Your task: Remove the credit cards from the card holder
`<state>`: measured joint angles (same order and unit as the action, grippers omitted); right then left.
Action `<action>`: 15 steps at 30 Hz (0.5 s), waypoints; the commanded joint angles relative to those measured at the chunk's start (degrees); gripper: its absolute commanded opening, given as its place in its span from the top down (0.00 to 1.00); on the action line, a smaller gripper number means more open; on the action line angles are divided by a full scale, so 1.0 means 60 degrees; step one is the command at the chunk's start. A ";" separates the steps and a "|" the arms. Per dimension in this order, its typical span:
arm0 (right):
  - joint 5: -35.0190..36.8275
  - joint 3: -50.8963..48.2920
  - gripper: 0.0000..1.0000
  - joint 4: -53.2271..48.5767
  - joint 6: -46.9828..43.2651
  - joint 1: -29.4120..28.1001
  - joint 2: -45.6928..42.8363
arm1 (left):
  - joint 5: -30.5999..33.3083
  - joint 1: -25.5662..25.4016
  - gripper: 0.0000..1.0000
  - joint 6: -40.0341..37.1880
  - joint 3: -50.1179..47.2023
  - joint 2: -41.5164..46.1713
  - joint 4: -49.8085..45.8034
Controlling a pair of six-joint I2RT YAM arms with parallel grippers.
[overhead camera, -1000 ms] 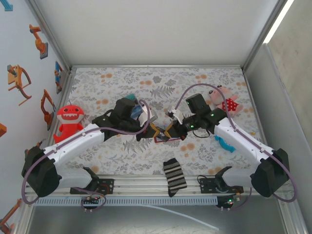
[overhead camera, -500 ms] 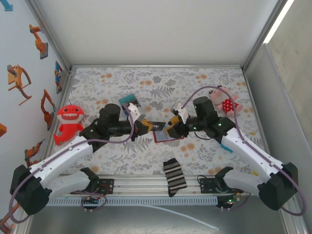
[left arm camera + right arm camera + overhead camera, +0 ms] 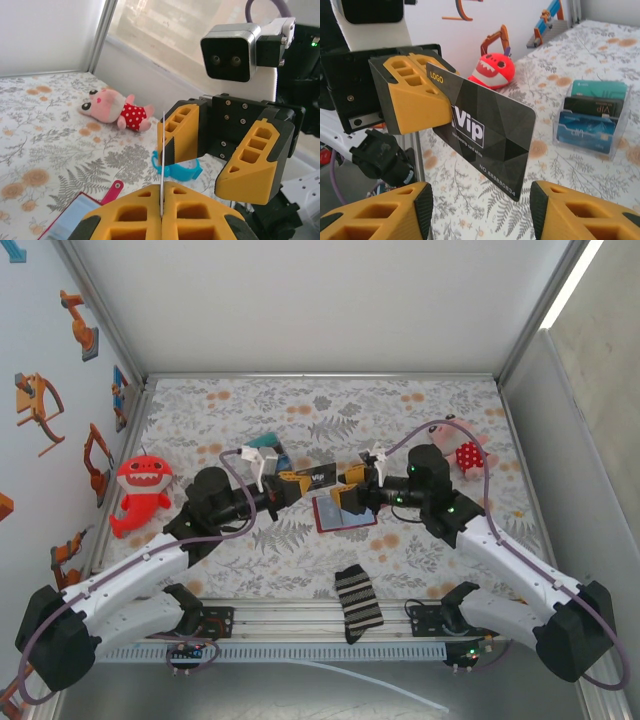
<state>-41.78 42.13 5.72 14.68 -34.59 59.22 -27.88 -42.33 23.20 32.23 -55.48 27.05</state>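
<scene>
Jaws of the left gripper (image 3: 162, 202) pinch a black card (image 3: 480, 135) by one end, in mid-air; the right gripper (image 3: 349, 492) faces it, spread wide. Holder (image 3: 345, 519) lies open on the counter (image 3: 430, 410) just below. A skewed handover could knock the slick card loose

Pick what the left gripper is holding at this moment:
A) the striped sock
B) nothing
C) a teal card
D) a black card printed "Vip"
D: the left gripper is shut on a black card, and the right wrist view shows its face with "Vip" printed on it.
</scene>
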 commanded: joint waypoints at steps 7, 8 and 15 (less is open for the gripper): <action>-0.0288 -0.0178 0.55 0.1741 0.0681 0.0052 0.0044 | -0.0666 0.0001 1.00 0.0617 0.0064 0.0399 0.1049; -0.0352 -0.0152 0.60 0.1833 0.0743 0.0066 0.0089 | -0.0788 0.0000 1.00 0.0644 0.0087 0.0399 0.1122; -0.1364 -0.0155 0.71 0.3370 0.1640 0.0154 0.0379 | -0.1550 -0.0013 1.00 0.0671 0.0165 0.0304 0.1377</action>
<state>-46.02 41.34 18.79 21.30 -34.04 61.08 -33.52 -42.33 26.33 32.23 -54.06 32.34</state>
